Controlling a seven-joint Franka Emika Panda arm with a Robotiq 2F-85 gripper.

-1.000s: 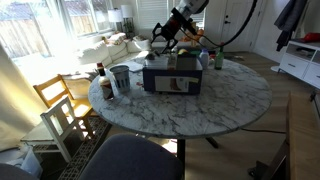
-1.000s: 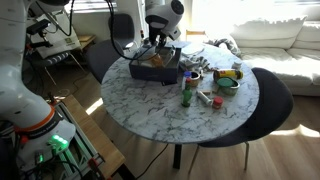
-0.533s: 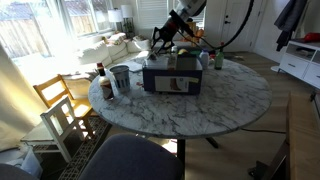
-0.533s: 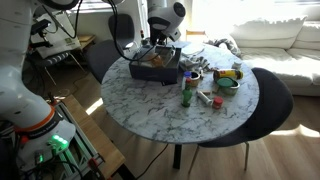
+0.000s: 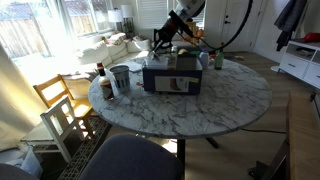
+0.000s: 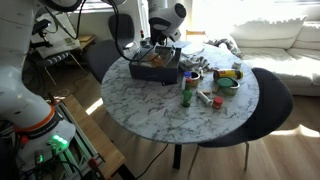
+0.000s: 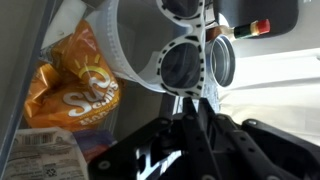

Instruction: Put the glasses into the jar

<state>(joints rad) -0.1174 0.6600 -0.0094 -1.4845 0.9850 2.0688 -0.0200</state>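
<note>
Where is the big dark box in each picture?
In an exterior view: dark box in the middle of the table, below the gripper.
In an exterior view: on the table's far-left part, under the gripper.
Wrist view: box not clearly visible; gripper holds the glasses.
Shared landmark: the gripper.

- The place is a home, a living room with a dining corner.
- A white sofa [image 6: 288,48] with cushions stands behind a round marble table [image 6: 160,100], beneath bright windows [image 5: 55,15] that let in sun.
- A plain wooden chair [image 5: 60,100] and a dark upholstered chair [image 5: 125,160] stand at the table on a wooden floor [image 5: 300,140].
- A white drawer unit [image 5: 300,62] stands at the wall, with a garment [image 5: 292,20] hanging above it.
- In the wrist view a snack bag [image 7: 70,85] lies among the household clutter.
</note>
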